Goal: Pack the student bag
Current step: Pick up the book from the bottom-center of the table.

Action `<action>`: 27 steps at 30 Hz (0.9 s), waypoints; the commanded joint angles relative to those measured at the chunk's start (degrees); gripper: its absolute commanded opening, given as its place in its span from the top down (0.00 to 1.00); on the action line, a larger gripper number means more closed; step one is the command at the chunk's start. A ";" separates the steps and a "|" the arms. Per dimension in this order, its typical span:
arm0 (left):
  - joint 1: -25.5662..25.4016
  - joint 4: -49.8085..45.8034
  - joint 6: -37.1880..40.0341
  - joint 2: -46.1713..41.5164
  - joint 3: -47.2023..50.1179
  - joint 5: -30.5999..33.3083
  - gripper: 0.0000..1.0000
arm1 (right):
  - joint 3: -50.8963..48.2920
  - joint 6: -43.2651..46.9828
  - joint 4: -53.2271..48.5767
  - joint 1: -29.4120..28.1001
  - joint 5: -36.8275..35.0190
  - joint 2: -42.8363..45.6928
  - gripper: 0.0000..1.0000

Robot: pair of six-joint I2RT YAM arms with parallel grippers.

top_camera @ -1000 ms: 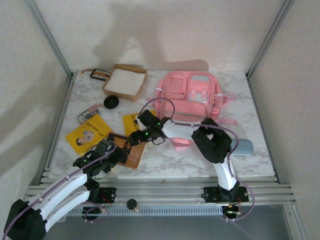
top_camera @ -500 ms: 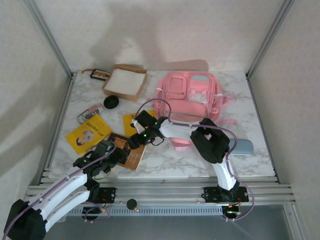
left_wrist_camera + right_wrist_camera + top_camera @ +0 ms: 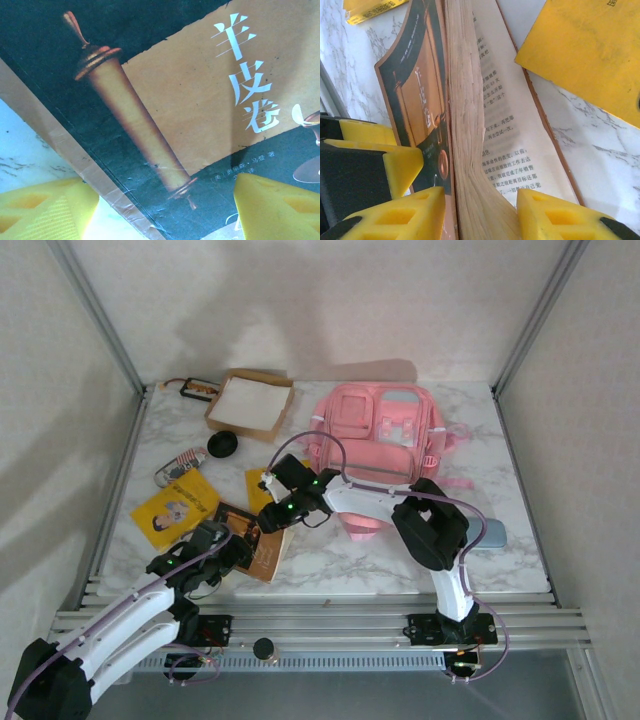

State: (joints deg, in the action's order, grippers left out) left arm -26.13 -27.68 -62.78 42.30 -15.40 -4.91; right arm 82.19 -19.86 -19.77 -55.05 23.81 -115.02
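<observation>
Marble-patterned table [image 3: 400, 560], pale walls on three sides. On it the student bag [image 3: 385, 425] lies flat toward the far right, pockets up. Left of the bag and nearer the arm bases lies a brown-covered book [image 3: 268, 552], partly opened. At the book's bag-side edge the right gripper [image 3: 481, 215] has its yellow fingers [image 3: 405, 215] close on either side of the page block; a firm clamp cannot be confirmed. Over the cover, on the side away from the bag, the left gripper [image 3: 160, 210] holds nothing, fingers [image 3: 277, 205] spread wide.
</observation>
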 commanded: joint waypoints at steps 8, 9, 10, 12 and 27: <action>1.26 1.57 -4.47 1.59 3.05 8.78 0.26 | 2.20 2.33 -2.99 -0.28 2.62 2.70 0.69; 1.26 1.34 -4.45 1.64 2.88 8.90 0.25 | 2.19 2.18 -2.79 -0.26 3.20 2.51 0.70; 1.26 1.19 -4.38 1.61 2.86 8.95 0.25 | 2.10 2.18 -2.68 -0.29 3.47 2.37 0.72; 1.26 1.05 -4.44 1.47 2.81 9.02 0.25 | 2.16 2.29 -2.95 -0.24 3.28 2.18 0.77; 1.28 -6.62 -4.88 -3.40 -5.44 10.80 0.11 | -0.47 -0.81 3.09 -0.19 8.17 10.55 1.00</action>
State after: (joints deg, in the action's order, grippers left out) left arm -25.54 -28.91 -62.13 40.27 -17.37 -2.35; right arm 82.37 -18.79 -20.84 -55.07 27.94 -109.97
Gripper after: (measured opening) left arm 0.885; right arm 0.077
